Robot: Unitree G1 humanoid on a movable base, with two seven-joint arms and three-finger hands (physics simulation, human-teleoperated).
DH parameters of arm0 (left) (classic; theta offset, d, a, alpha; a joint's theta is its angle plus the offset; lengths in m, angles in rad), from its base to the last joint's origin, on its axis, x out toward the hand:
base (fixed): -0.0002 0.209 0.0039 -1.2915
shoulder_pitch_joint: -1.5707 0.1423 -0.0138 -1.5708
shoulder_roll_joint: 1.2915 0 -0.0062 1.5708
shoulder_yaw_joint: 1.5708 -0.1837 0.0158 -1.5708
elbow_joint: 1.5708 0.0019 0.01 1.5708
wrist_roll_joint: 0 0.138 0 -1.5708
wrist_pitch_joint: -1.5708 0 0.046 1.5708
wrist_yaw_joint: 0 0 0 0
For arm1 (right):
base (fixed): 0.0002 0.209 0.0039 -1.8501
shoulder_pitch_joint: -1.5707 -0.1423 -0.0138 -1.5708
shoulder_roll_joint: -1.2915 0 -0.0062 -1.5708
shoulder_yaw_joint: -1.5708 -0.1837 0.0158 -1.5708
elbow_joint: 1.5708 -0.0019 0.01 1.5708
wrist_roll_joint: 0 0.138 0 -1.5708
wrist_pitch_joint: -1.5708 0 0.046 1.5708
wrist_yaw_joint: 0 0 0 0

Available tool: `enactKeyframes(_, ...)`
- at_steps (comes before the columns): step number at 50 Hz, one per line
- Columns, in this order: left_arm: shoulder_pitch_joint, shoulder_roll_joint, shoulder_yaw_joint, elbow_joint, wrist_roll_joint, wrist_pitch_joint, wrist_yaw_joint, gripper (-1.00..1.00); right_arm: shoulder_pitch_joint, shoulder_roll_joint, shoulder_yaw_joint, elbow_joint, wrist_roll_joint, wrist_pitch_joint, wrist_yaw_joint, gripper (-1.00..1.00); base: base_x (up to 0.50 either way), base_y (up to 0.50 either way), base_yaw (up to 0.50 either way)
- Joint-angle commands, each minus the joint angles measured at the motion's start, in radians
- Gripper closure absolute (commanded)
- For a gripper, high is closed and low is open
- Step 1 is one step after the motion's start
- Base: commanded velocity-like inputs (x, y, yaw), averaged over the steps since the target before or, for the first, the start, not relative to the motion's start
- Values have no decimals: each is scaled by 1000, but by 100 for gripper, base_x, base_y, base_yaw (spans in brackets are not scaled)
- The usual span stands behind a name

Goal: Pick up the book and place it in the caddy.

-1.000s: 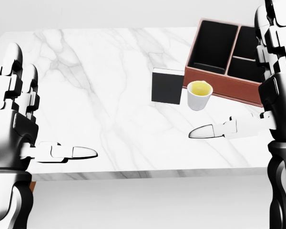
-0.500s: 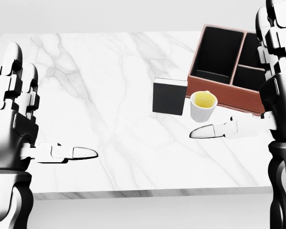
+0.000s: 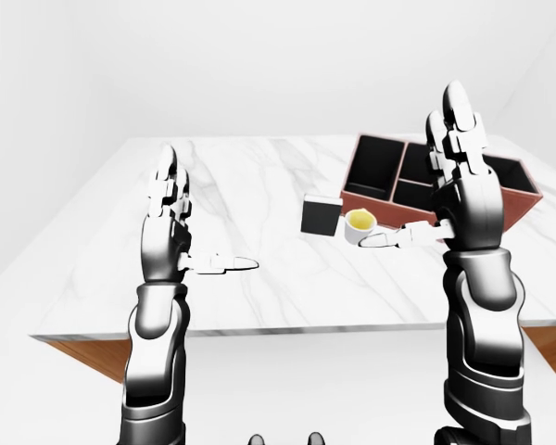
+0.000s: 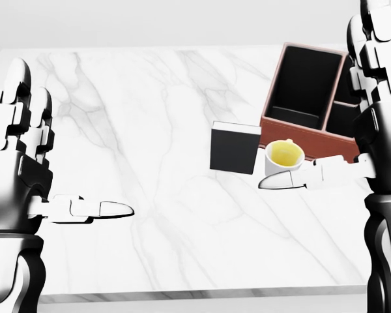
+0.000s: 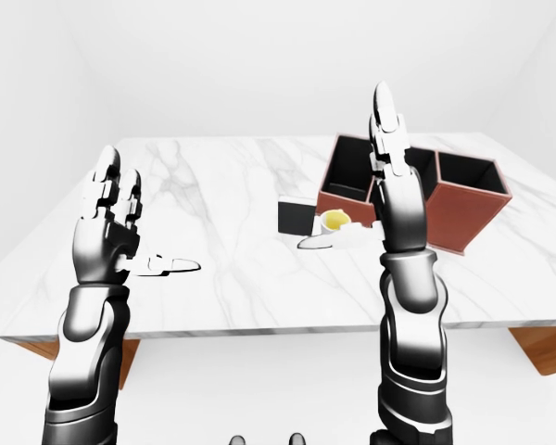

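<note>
A black book (image 4: 233,149) stands upright on the white marble table (image 4: 150,117), right of centre in the head view. Touching or just right of it is the brown caddy (image 4: 304,135) with black compartments, all empty as far as they show. My left hand (image 4: 68,147) is raised at the left edge, open, fingers up and thumb out, well left of the book. My right hand (image 4: 322,104) is raised at the right edge, open and empty. Its thumb (image 4: 283,179) points left just below a cup. Its arm hides part of the caddy.
A white cup (image 4: 283,156) of yellow liquid stands between the book and the caddy's near wall. The table's near edge (image 4: 182,295) runs along the bottom of the head view. Wooden legs (image 3: 74,357) show under the tabletop.
The whole picture has shifted: the camera has moved closer to the table, so book, cup and caddy sit lower and larger. Both hands keep the same raised, open pose.
</note>
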Motion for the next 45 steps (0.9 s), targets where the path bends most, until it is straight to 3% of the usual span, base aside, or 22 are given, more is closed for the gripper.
enactKeyframes(1, 2, -1, -2, -11, 1, 0, 0, -100, 6, -1, -4, -3, 4, 0, 2, -100, 18, 0, 0)
enactKeyframes(24, 3, 3, 7, -8, -1, 0, -2, -100, 20, 0, -1, -14, -7, 0, 17, -100, 18, 0, 0)
enactKeyframes(45, 9, 2, 9, 5, -3, 0, -3, -100, 9, 7, 9, 15, -14, 0, 0, -100, -5, -16, 0)
